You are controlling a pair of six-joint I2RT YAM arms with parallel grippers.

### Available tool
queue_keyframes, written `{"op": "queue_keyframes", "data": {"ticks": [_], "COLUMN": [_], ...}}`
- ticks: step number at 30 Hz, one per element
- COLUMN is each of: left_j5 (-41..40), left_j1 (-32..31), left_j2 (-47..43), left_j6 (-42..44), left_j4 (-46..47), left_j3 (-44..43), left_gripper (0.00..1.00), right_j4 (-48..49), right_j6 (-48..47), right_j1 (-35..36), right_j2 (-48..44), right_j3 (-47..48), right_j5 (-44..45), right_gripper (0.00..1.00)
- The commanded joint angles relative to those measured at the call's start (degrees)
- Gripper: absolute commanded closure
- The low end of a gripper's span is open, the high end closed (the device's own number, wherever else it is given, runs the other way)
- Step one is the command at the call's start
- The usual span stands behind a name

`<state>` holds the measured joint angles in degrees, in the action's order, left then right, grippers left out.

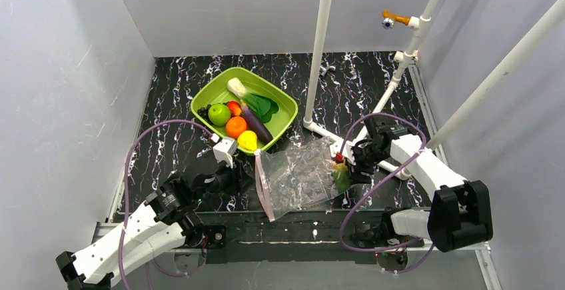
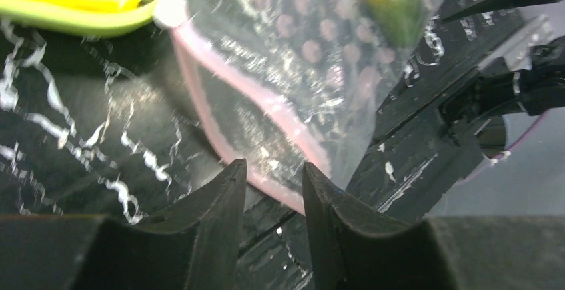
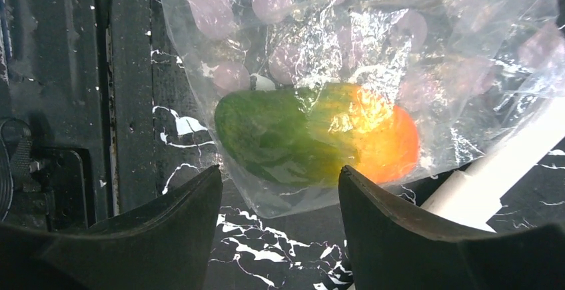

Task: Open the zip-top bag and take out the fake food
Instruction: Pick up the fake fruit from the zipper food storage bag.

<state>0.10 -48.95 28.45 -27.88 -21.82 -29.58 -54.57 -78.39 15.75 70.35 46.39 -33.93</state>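
The zip-top bag [image 1: 300, 178] lies on the black marbled table, with its pink zip strip [image 1: 264, 189] facing left. In the left wrist view its strip [image 2: 266, 107] is parted in two and the mouth gapes. One green-and-orange fake food piece [image 1: 340, 174] sits in the bag's right end and shows through the plastic in the right wrist view [image 3: 313, 137]. My left gripper [image 1: 241, 178] is open, with the strip's near edge just past its fingertips [image 2: 230, 177]. My right gripper [image 1: 348, 167] is open wide and empty [image 3: 280, 173] at the bag's closed end. The other fake food lies in the lime-green tray [image 1: 283, 103].
In the tray are a green apple [image 1: 218, 113], orange [image 1: 236, 127], lemon [image 1: 247, 141], eggplant [image 1: 257, 125] and leafy green [image 1: 250, 97]. A white pipe frame [image 1: 320, 50] stands behind the bag, and its foot [image 3: 480, 177] is beside my right fingers. A black rail [image 1: 300, 227] runs along the near edge.
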Motion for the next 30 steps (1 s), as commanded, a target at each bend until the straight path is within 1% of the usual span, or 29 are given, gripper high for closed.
{"op": "queue_keyframes", "data": {"ticks": [1, 3, 5, 8, 14, 17, 19, 23, 24, 25, 26, 27, 29, 30], "left_j5": [-7.09, -7.43, -6.31, -3.15, 3.39, 5.01, 6.20, 7.46, 7.48, 7.98, 8.71, 9.47, 10.60, 10.64], "left_j1": [-0.27, -0.27, -0.27, -0.29, -0.29, -0.27, -0.27, -0.27, -0.27, -0.29, -0.27, -0.27, -0.28, -0.27], "left_j2": [2.72, 4.06, 5.40, 7.83, 13.94, 17.70, 19.38, 22.35, 23.77, 26.07, 27.45, 28.70, 30.34, 30.85], "left_j6": [-7.53, -8.53, -9.20, -9.53, -9.74, -9.83, -9.86, -10.29, -10.28, -10.55, -11.36, -11.91, -12.54, -12.96], "left_j4": [-14.50, -15.26, -12.97, -5.16, 15.62, 22.78, 26.61, 33.23, 35.25, 38.00, 40.94, 43.87, 47.30, 48.30], "left_j3": [-2.49, -1.94, -0.63, 2.71, 8.49, 10.10, 10.74, 12.15, 12.77, 13.32, 14.28, 14.99, 15.37, 15.35], "left_gripper": [0.67, 0.68, 0.69, 0.71, 0.71, 0.72, 0.71, 0.71, 0.71, 0.71, 0.71, 0.70, 0.67, 0.65], "right_j4": [2.85, 3.69, 4.40, 4.97, 5.58, 6.10, 6.73, 7.39, 7.38, 8.01, 7.76, 7.72, 6.23, 5.56], "right_j6": [-1.57, -1.58, -1.80, -2.05, -2.35, -1.54, -0.48, 4.46, 6.34, 9.07, 11.54, 14.58, 17.61, 17.71], "right_j1": [-0.29, -0.28, -0.28, -0.28, -0.04, 1.09, 3.09, 8.30, 9.70, 10.98, 11.47, 11.50, 11.50, 11.37], "right_j2": [2.80, 4.13, 5.29, 6.73, 9.07, 9.77, 10.14, 13.68, 15.42, 17.10, 18.22, 18.87, 18.98, 17.83], "right_j3": [-0.25, -0.04, 0.18, 0.48, 1.40, 2.01, 2.19, 4.37, 5.75, 6.97, 8.48, 10.27, 12.61, 13.11], "right_j5": [1.23, 1.53, 2.04, 2.33, 1.90, 1.51, 1.58, 2.13, 2.70, 2.81, 0.28, -2.70, -6.86, -7.43], "right_gripper": [0.29, 0.29, 0.29, 0.31, 0.35, 0.39, 0.43, 0.61, 0.68, 0.77, 0.94, 0.99, 0.99, 0.99]}}
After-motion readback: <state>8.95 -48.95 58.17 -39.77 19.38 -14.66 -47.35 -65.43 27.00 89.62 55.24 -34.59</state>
